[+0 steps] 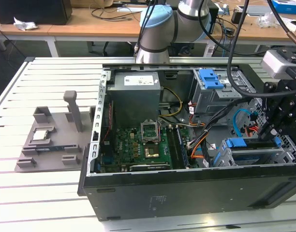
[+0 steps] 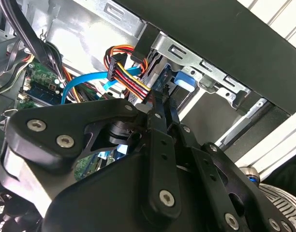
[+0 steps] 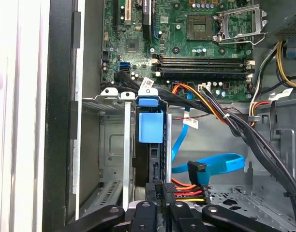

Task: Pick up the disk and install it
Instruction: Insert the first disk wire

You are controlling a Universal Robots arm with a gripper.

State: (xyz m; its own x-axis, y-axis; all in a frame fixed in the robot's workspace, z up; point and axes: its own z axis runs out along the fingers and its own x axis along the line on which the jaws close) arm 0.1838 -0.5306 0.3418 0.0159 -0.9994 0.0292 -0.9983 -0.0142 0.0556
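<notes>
Blue-framed disk sits edge-on in drive cage at case front, mostly seated. Gripper closed on disk's rear edge, beside cable plug. Pickup done; final seating looks unfinished.

A big table made of long pale metal slats fills most of the exterior view. Bright light shines off the slats at the near edge. Far behind it stands a long wooden desk with white legs. Black cables lie in loops on the desk. A crumpled white paper sits at the desk's left end, next to a black box. The floor under the desk is dark.
</notes>
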